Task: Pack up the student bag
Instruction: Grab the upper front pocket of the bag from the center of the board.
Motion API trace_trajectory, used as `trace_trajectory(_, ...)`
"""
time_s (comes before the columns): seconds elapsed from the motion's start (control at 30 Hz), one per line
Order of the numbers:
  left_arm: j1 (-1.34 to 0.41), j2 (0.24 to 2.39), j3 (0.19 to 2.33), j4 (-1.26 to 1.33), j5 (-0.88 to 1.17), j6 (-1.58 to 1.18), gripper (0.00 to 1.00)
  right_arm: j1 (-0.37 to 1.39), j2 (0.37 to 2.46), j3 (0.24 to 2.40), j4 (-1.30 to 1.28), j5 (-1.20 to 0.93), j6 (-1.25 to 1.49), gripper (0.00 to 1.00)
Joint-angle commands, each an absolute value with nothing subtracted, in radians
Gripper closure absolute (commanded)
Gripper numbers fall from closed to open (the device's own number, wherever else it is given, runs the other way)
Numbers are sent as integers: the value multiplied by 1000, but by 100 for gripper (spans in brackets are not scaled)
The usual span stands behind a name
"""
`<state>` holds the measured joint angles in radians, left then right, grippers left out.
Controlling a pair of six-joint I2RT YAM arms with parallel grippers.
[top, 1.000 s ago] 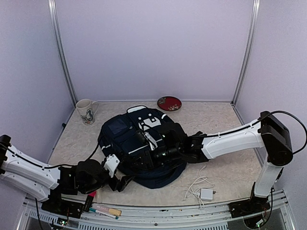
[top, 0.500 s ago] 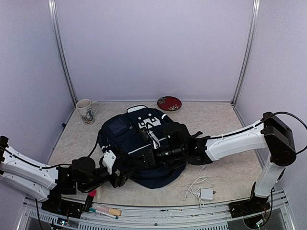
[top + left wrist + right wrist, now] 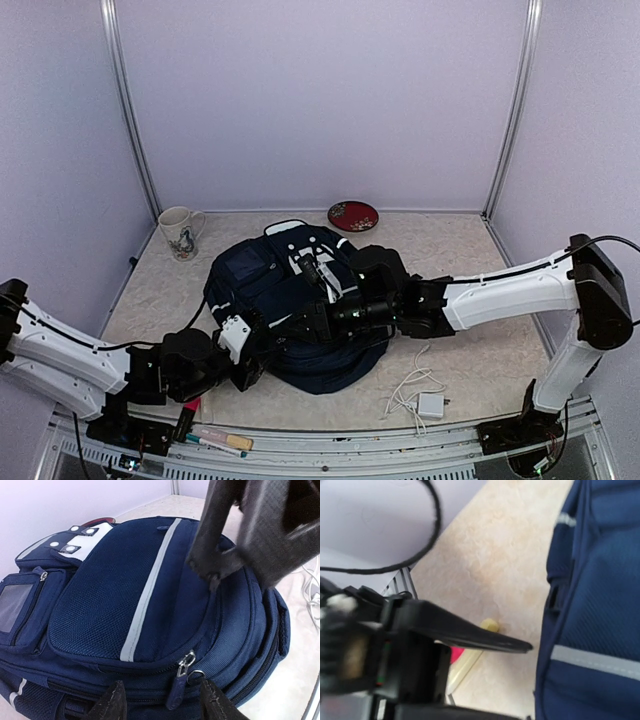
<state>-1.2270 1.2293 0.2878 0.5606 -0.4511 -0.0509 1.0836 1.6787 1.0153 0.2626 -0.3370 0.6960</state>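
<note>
Down at the near edge, to the left of the student bag (image 3: 290, 295), a few pens (image 3: 218, 439) lie side by side, with a red marker (image 3: 191, 405) just behind them. Off the bag's near right sits a white charger (image 3: 431, 404), its cable (image 3: 408, 383) in loose loops. Now the left gripper (image 3: 162, 696): it's low at the bag's near-left edge, jaws partly parted. One dark finger stands either side of a navy zipper pull (image 3: 178, 690), with a gap on both sides and nothing clamped. The bag itself lies flat in the middle of the table (image 3: 470, 250), front face up. A pale stripe (image 3: 150, 600) runs across it and the white patch (image 3: 85, 534) is at its far end. Over the top comes the right gripper (image 3: 216, 569), reaching in from the bag's right, its tip in the air above the front fabric just right of the stripe. Those jaws are partly parted, with no cloth between them. Beyond the bag to the far left a white mug (image 3: 180, 232) stands upright. Beyond its far right corner, close to the back wall, is a red dish (image 3: 353, 215).
</note>
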Motion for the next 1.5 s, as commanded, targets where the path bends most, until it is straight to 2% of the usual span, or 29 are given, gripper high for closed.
trace_trajectory(0.0,-1196,1230,334,535,-438,-43,54,1069,1590,1052,182,-360,574,64)
trace_trajectory(0.17,-1052,1153,308,518,-100,-49,55,1039,1532,1055,92,-399,506,62)
trace_trajectory(0.33,-1028,1081,293,445,-19,-28,58,1014,1478,1042,37,-364,472,62)
trace_trajectory(0.43,-1029,1060,284,424,0,-15,60,999,1456,1025,37,-358,470,62)
trace_trajectory(0.77,-1058,1212,337,367,13,4,65,993,1470,1014,26,-361,466,61)
trace_trajectory(0.97,-1062,1252,339,429,-57,-16,56,993,1486,1015,30,-370,466,60)
trace_trajectory(1.17,-1063,1293,364,460,-101,-12,54,993,1496,1014,33,-377,466,60)
trace_trajectory(1.23,-1063,1299,379,456,-87,-5,57,993,1495,1011,31,-375,466,60)
trace_trajectory(1.3,-1065,1304,397,446,-68,4,66,991,1496,1010,29,-374,466,60)
trace_trajectory(1.37,-1065,1313,402,435,-61,12,82,991,1496,1011,31,-376,466,60)
trace_trajectory(1.4,-1065,1317,402,433,-61,12,95,991,1498,1009,31,-376,466,60)
trace_trajectory(1.43,-1064,1318,402,428,-61,12,100,991,1500,1008,31,-378,466,60)
trace_trajectory(1.47,-1065,1318,402,425,-59,13,100,992,1501,1008,28,-379,450,60)
